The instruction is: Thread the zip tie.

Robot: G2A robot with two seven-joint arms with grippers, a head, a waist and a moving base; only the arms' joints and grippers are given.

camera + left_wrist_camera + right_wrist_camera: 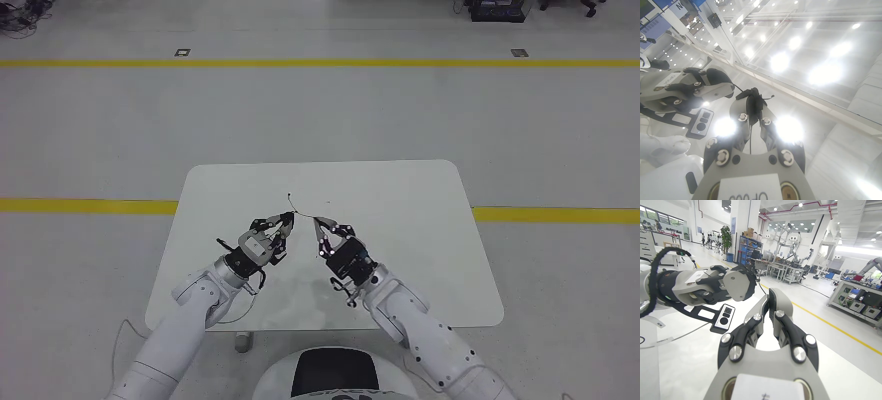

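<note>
A thin black zip tie (298,211) is held in the air above the middle of the white table (410,200), between my two grippers. My left gripper (287,224) is shut on it. In the left wrist view the strap (750,136) runs down between the left gripper's (753,95) closed fingers, and its small head (773,96) sticks out past the tips. My right gripper (320,224) sits just right of the left one, with a clear gap between their tips. In the right wrist view it (768,296) is shut on the tie's thin end (762,288), which leads over to the left gripper (751,279).
The table's rounded edge (185,190) lies well outside both grippers on every side. Yellow floor lines (90,206) run past the table. Workbenches and shelving (783,272) stand far off in the room.
</note>
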